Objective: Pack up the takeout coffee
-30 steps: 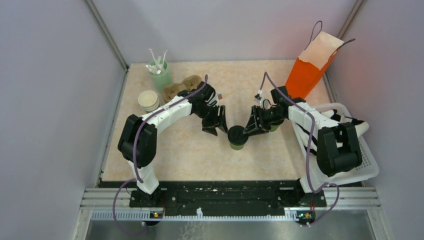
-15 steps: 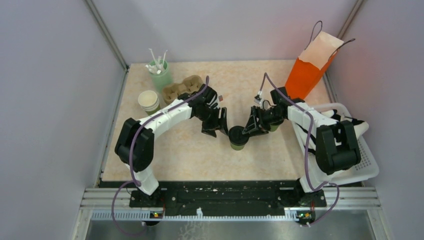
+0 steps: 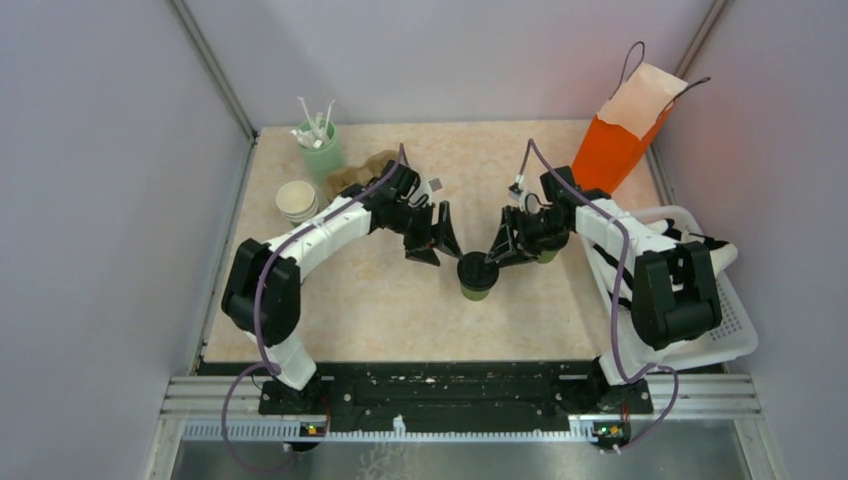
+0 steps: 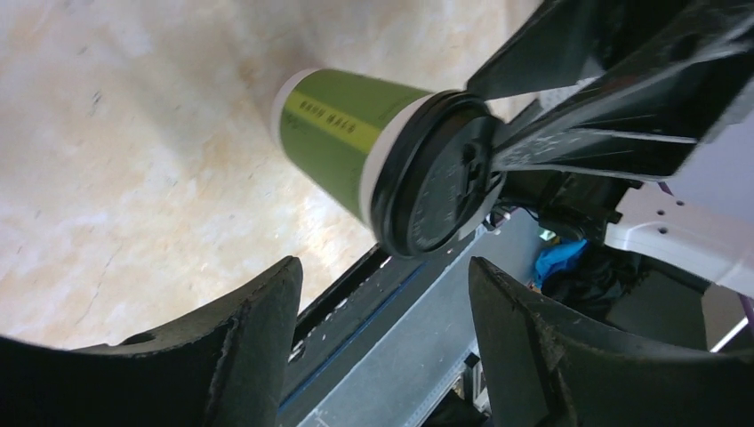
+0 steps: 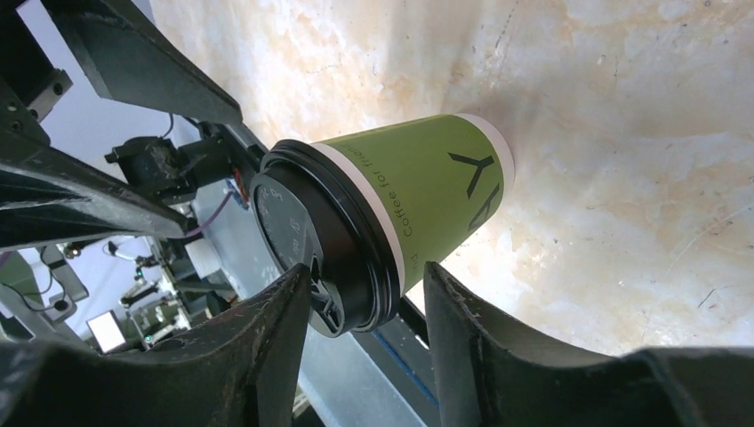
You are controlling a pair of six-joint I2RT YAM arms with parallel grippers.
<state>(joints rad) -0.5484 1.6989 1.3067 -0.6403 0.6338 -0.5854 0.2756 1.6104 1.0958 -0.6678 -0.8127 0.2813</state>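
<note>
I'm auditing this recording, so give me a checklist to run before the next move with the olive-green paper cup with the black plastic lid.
1. Olive-green paper cup with black plastic lid upright on the beige table: ok.
2. Lid seated evenly on the rim: ok.
3. Right gripper partly open just at the lid: ok.
4. Left gripper open and off the cup: ok.
5. Orange paper bag at the far right, mouth open wide enough: cannot tell.
</note>
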